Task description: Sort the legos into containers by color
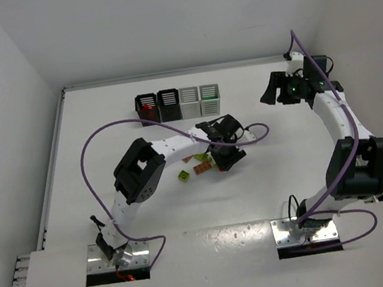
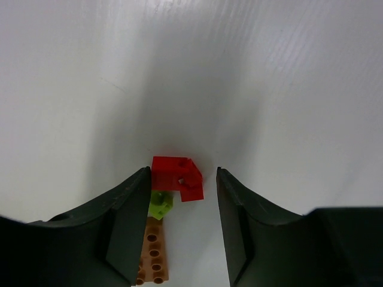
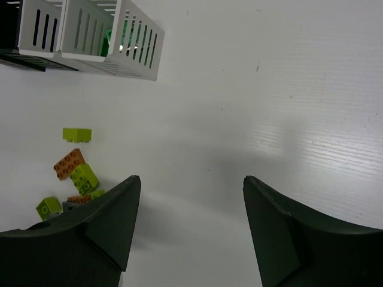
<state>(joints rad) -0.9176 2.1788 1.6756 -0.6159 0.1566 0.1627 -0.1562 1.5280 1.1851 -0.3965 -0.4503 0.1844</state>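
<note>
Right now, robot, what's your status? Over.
Left end effector open, straddling red lego. Right end effector open, empty. Green lego, tan lego crowd it.

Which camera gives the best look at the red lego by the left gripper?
The left wrist view: the red lego lies sharp and unblocked on the table between the left gripper's open fingers. In the top view the gripper seems to hide it, and the right wrist view does not show it.

Left arm (image 1: 170, 146), right arm (image 1: 334, 120): white links, black joint housings. Purple cable (image 1: 92, 147) off each. Left gripper (image 2: 182, 173): black wedge fingers. Green light (image 1: 292, 89) on right wrist.
</note>
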